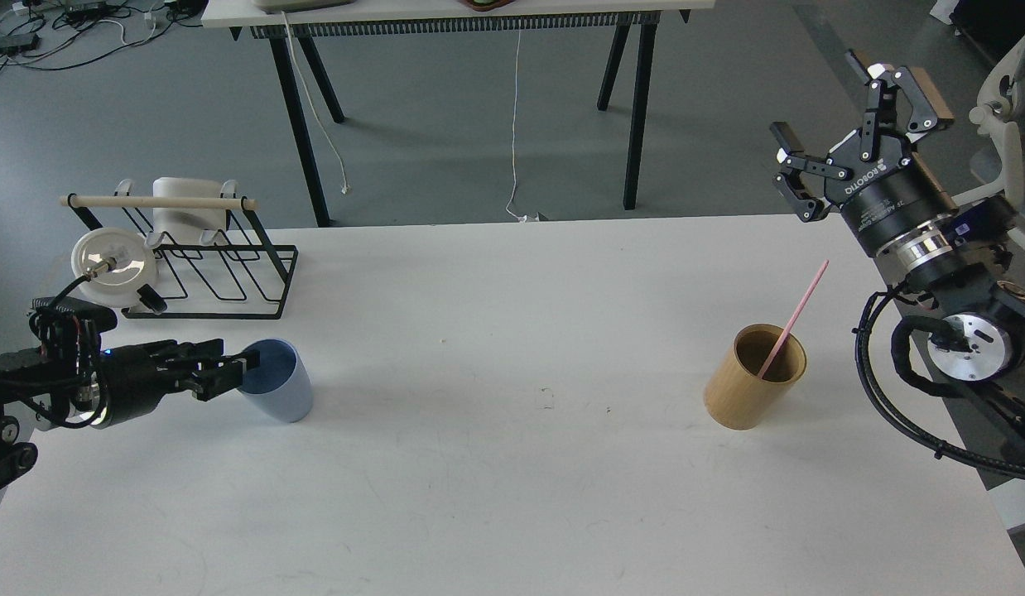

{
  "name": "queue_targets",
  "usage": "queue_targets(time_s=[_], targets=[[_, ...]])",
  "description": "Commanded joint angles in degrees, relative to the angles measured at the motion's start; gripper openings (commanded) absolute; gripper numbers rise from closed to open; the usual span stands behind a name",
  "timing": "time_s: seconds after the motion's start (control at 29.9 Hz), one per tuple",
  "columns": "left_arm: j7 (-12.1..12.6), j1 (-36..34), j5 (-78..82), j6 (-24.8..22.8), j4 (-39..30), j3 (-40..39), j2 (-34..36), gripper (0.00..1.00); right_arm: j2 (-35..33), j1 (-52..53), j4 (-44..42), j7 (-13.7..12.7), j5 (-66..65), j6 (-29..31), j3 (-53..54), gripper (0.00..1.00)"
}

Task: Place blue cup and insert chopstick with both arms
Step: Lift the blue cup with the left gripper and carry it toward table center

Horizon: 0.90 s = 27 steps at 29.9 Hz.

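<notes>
R gripper spread wide, reads ROBOTIQ; L gripper pinching blue cup rim.

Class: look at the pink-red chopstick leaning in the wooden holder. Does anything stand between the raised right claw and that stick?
Nothing visible does. The right claw hangs open above and right of the chopstick, whose top juts free of the wooden holder; only bare air lies between.

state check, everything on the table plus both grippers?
blue cup: upright, rim gripped by left gripper.
chopstick: leaning in wooden holder, which stands upright.
right gripper: raised, jaws open, empty.
wire rack: upright, a white dish slotted in.
</notes>
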Motion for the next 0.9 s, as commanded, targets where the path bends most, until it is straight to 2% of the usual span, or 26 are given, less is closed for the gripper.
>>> queue_targets(time_s=[0.0,0.17,0.23,0.3,0.37,0.57,0.7,0.8,0.87], targets=[[0.0,0.1,0.0,0.0,0.0,0.5,0.1,0.47,0.0,0.0,0.0,0.0,0.0,0.0,0.0,0.96],[0.0,0.1,0.1,0.2,0.0,1.0,0.1,0.32,0.0,-0.1,0.0,0.0,0.0,0.0,0.0,0.96],[0.0,0.2,0.7,1.1,0.0,1.3,0.1,0.22,-0.1,-0.2,0.0,0.0,0.0,0.0,0.0,0.96],[0.0,0.2,1.1,2.7,0.0,1.7,0.0,0.06,-0.1,-0.4,0.0,0.0,0.0,0.0,0.0,0.96],[0.0,0.1,1.1,3.4,-0.2,1.7,0.0,0.0,-0.1,-0.4,0.0,0.0,0.0,0.0,0.0,0.96],[0.0,-0.4,1.1,4.1,-1.5,1.1,0.2,0.0,-0.2,-0.7,0.0,0.0,0.0,0.0,0.1,0.96],[0.0,-1.9,0.7,3.9,-5.9,0.6,1.0,0.0,-0.2,-0.7,-0.5,0.0,0.1,0.0,0.4,0.96],[0.0,-6.9,0.1,2.6,-10.3,0.8,1.7,0.0,-0.5,-0.7,-1.5,0.0,0.1,-0.1,2.3,0.96],[0.0,-11.2,-1.0,-0.7,-12.4,1.2,1.2,0.0,-0.7,-0.7,-3.4,0.0,0.5,-0.2,4.1,0.96]])
